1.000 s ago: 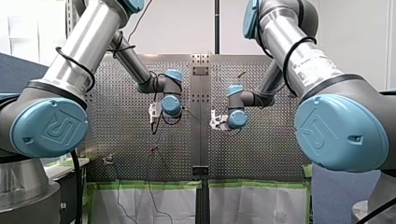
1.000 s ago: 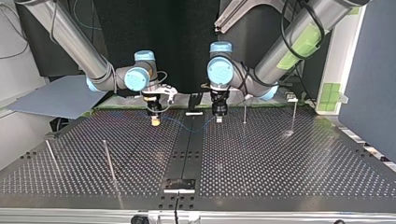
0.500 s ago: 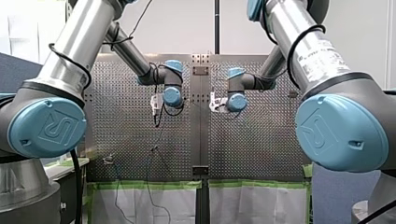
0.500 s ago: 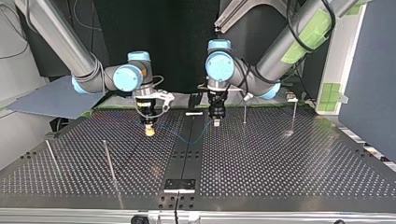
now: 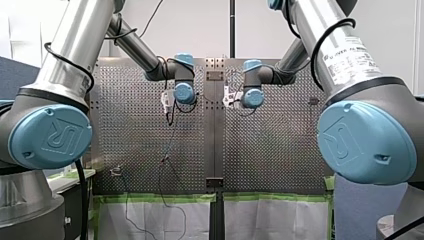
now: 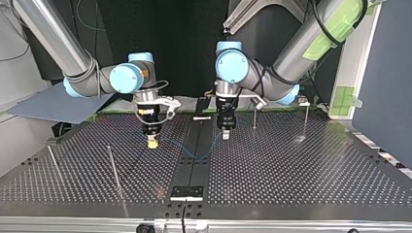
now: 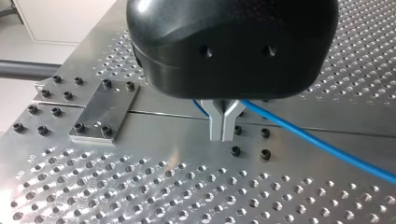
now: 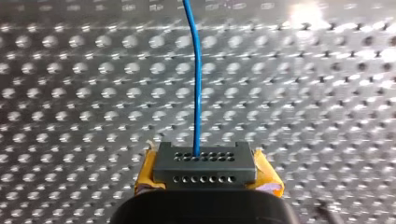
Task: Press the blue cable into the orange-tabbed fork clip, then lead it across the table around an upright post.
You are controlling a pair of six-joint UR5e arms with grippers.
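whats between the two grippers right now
In the top view, only a slack span of the thin blue cable hangs between my right gripper and my left gripper, sagging over the perforated table's dark centre strip.

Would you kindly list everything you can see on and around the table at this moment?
perforated table: one, metal, under everything.
blue cable: one, blue, sagging between the two grippers.
posts: four, thin metal, two at the top view's left, two at its right.
small plate: one, metal, bolted to the table beside my left gripper.
board: one, grey-blue, beyond the table at the top view's left.
left gripper: one, black with metal jaws, shut on the blue cable.
right gripper: one, yellow pads, jaws shut on a dark block with the blue cable in it.
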